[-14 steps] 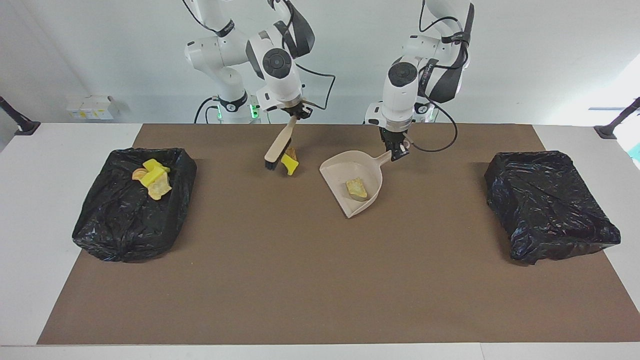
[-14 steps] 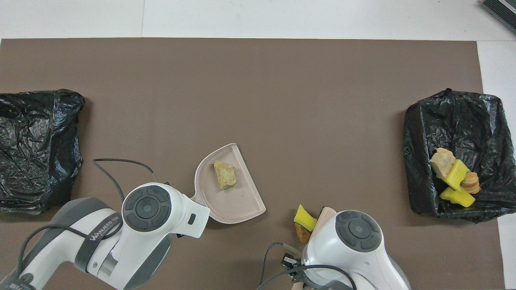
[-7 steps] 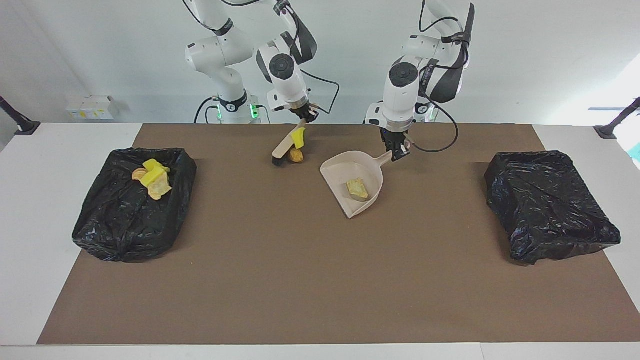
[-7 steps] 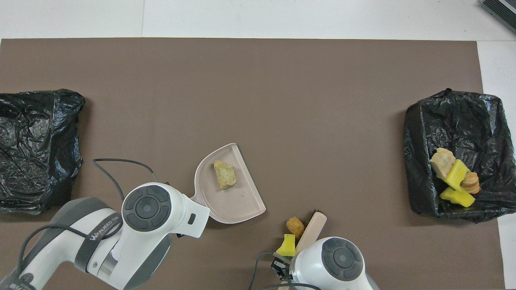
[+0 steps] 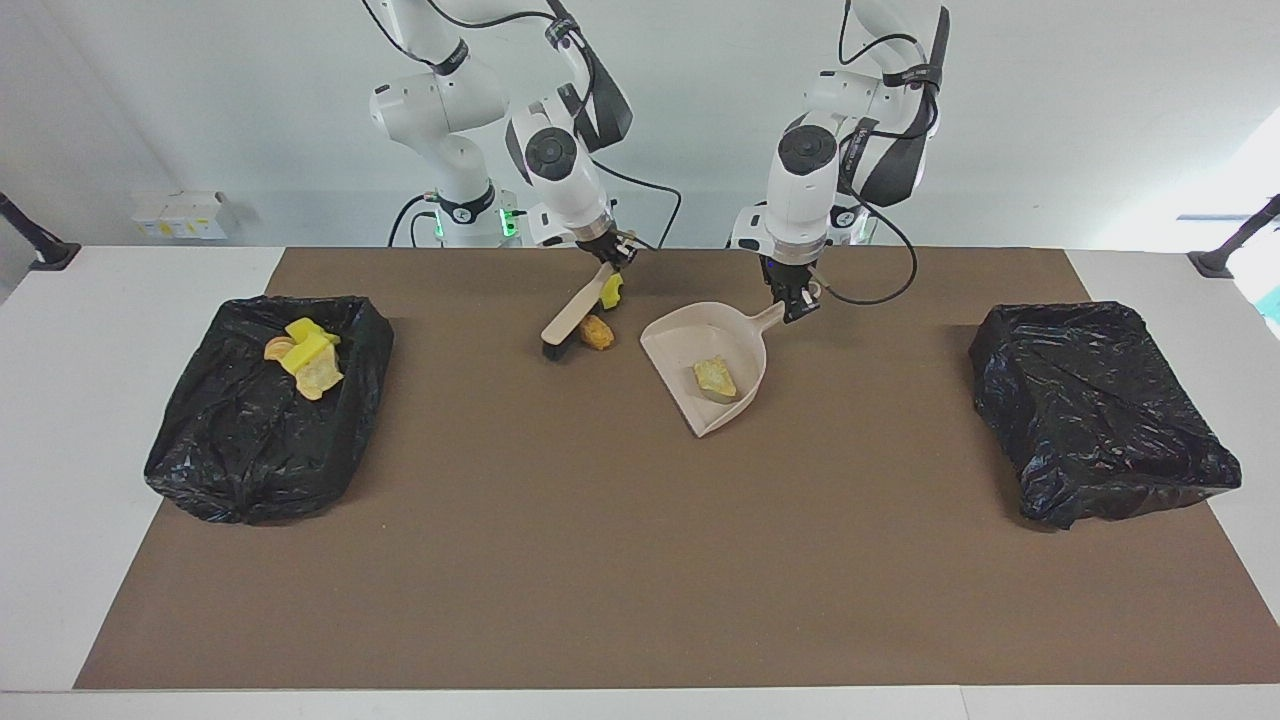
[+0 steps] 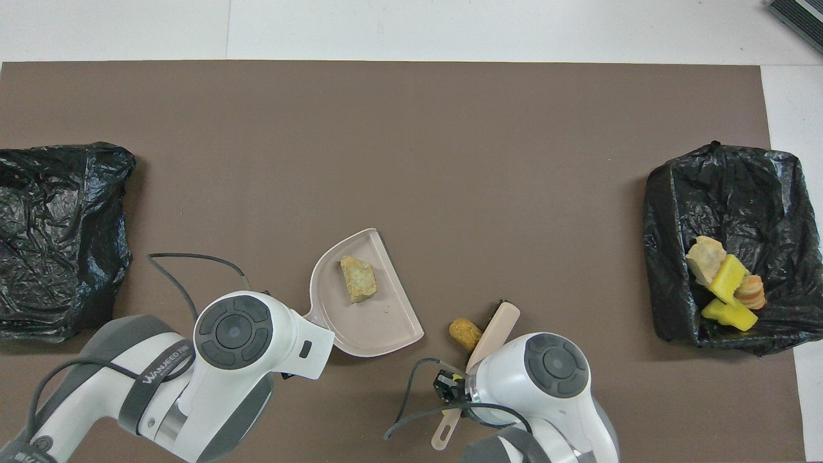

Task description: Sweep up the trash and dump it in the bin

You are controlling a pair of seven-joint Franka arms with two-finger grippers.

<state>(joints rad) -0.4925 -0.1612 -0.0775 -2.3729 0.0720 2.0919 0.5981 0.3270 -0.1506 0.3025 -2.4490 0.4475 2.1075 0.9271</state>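
Landmark: the beige dustpan (image 5: 705,365), resting on the brown mat (image 5: 640,560) on the table (image 5: 60,420).

Left end effector (image 5: 797,300) is clenched on the dustpan's handle, at the end nearest the robots. Right end effector (image 5: 612,258) is clenched on the handle of the black-bristled brush (image 5: 568,320), which slants down with its bristles at the mat, beside the dustpan toward the right arm's end.

Trash: one yellowish wedge (image 5: 714,377) lies inside the dustpan. A brown cork-shaped roll (image 5: 597,332) sits on the mat between brush and dustpan, apart from the pan's mouth. A bright yellow wedge (image 5: 611,290) is up by the brush handle just under the right end effector; it looks stuck or perched there, but contact cannot be confirmed. Several more pieces already lie in the black-lined bin (image 5: 265,400) at the right arm's end; the other bin (image 5: 1095,410) shows none.

Risks: the pan's open mouth faces toward the roll, but a sweep may push the roll against the pan's wall or past it. The yellow wedge could drop off somewhere unplanned. Tilting the pan early would spill the wedge inside.

Hidden: in the overhead view the right wrist covers the yellow wedge and most of the brush handle, and the left arm covers the dustpan grip.
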